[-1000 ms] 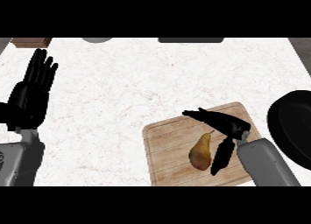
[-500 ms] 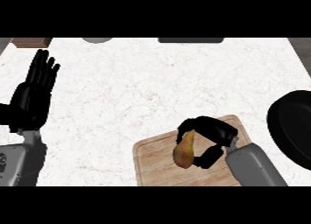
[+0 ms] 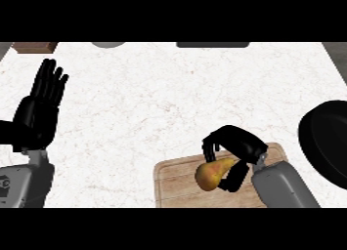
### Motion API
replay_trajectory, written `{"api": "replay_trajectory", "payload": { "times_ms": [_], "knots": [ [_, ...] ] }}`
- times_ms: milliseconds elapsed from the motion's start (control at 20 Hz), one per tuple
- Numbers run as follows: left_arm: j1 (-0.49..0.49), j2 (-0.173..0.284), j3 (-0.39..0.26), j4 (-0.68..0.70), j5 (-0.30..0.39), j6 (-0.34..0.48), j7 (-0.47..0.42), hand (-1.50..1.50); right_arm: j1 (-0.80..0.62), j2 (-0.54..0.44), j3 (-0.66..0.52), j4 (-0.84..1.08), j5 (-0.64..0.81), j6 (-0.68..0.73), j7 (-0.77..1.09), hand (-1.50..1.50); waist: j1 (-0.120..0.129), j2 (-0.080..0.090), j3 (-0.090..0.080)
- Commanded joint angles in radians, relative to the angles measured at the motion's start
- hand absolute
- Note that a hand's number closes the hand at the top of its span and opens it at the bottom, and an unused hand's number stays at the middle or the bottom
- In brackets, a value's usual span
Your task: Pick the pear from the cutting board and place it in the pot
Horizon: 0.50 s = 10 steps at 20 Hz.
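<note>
- At about 9 o'clock in our head view we see the left robot hand (image 3: 39, 114), fingers straight and pointing up, holding nothing and resting near the left edge above its grey forearm
- At 11 o'clock, on the far edge of the white marbled table (image 3: 168, 93), sits a brown block (image 3: 35, 47), cut off by the view's edge
- Just right of it, towards 12 o'clock, we see a grey round thing (image 3: 108, 44) and then a dark flat thing (image 3: 212, 44), both only partly in view, so we cannot tell what they are
- At about 5 o'clock lies the wooden cutting board (image 3: 180, 183), running to the near edge of the table
- Over the board we see the pear (image 3: 210, 174), yellow-orange; whether it touches the wood we cannot tell
- The right robot hand (image 3: 236, 146) curls its fingers over and around the pear, clamped on it, with its grey forearm coming up from 5 o'clock
- At 3 o'clock stands the black pot (image 3: 335, 144), partly cut by the right edge and well apart from the pear
</note>
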Motion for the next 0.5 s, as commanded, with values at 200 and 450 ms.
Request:
{"api": "replay_trajectory", "payload": {
  "times_ms": [200, 450],
  "knots": [
    [-0.039, 0.001, -0.012, 0.012, 0.000, -0.008, 0.026, 0.00, -0.217, 0.143, -0.097, 0.037, 0.292, -0.348, 0.515, 1.50, 0.025, 0.000, -0.003],
    [-0.048, 0.004, -0.013, 0.029, 0.005, -0.018, 0.029, 0.00, -0.361, 0.146, -0.077, 0.033, 0.471, -0.537, 0.853, 1.50, 0.048, 0.000, -0.004]
  ]
}}
